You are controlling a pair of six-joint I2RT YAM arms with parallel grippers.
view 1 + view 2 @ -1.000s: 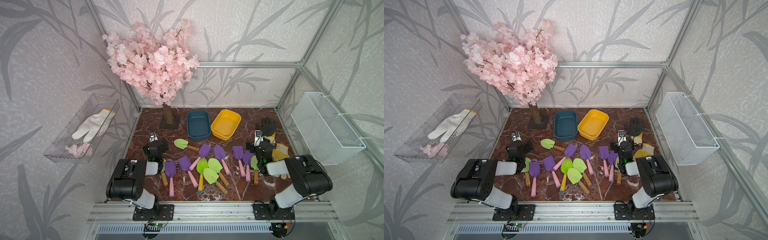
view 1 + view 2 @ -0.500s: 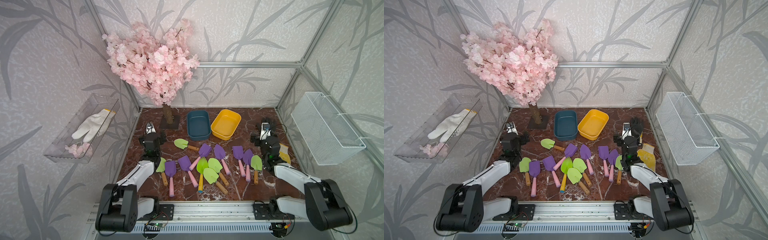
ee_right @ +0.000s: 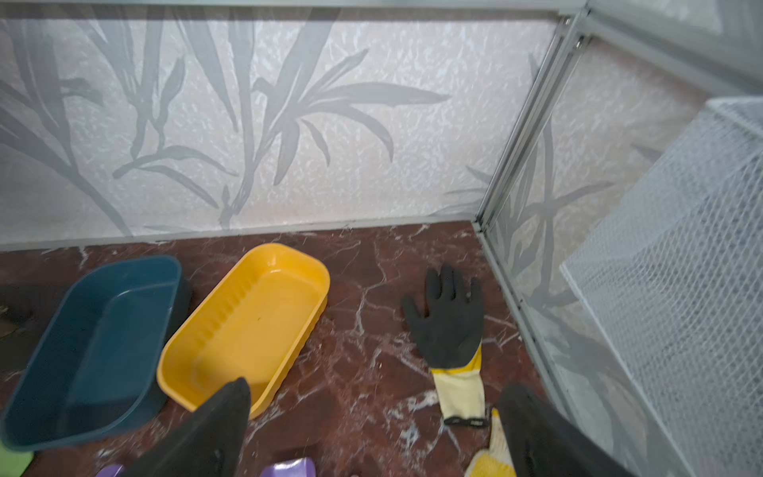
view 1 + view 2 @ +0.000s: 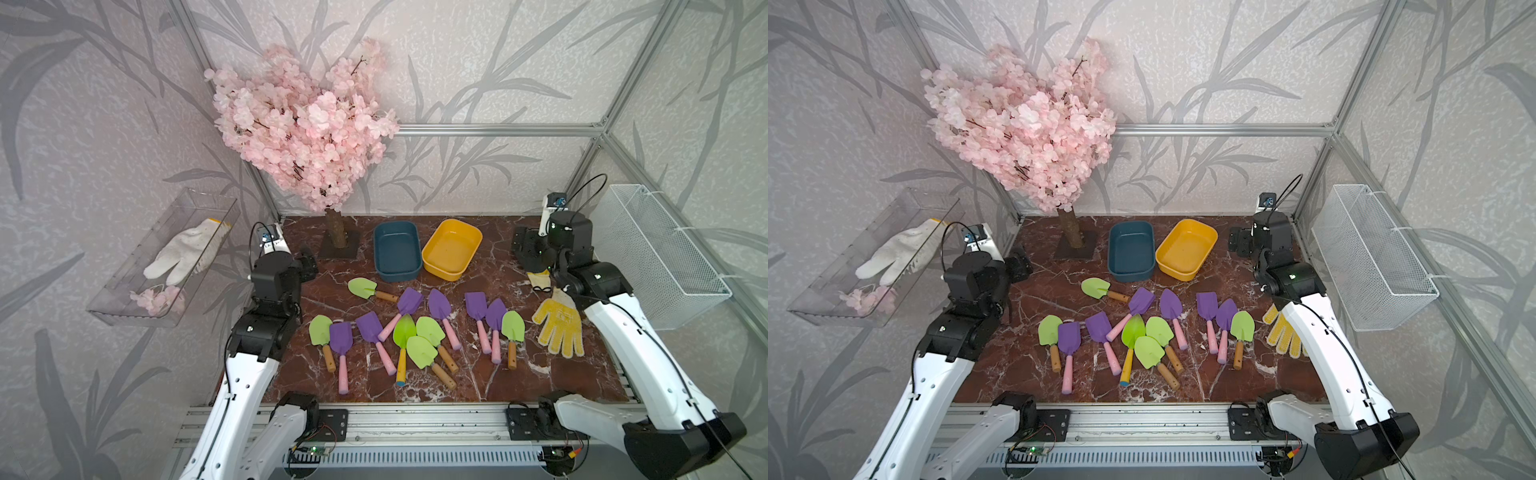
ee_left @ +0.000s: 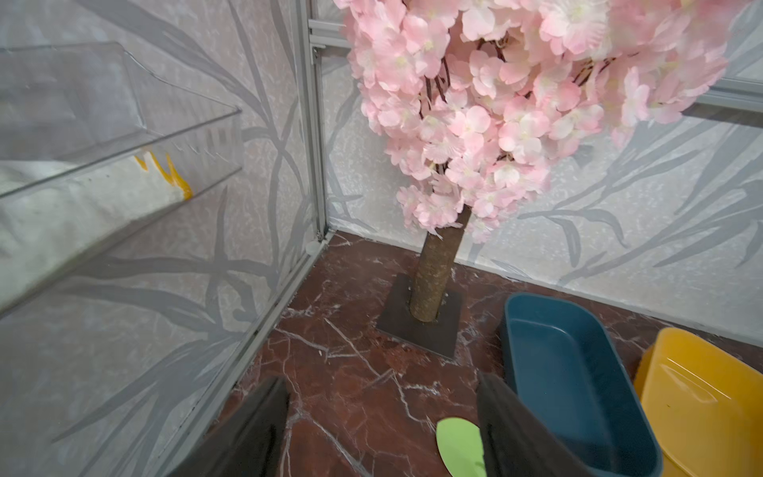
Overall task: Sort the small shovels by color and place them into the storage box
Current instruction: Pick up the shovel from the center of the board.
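Several small shovels lie loose across the middle of the marble table: purple blades with pink handles, green blades with brown handles, and one green blade with a yellow handle. One green shovel lies apart, close in front of the blue storage box; a yellow box stands beside it, and both hold nothing. My left gripper hovers open at the back left with nothing between its fingers; that green blade shows by one finger. My right gripper hovers open at the back right.
A pink blossom tree stands on a dark base plate at the back left. A yellow glove and a black glove lie at the right. A wire basket hangs on the right wall, a clear shelf with a white glove on the left.
Both arms have unfolded and risen, carrying the grippers from beside the shovels toward the back of the table. The shovels have not moved.
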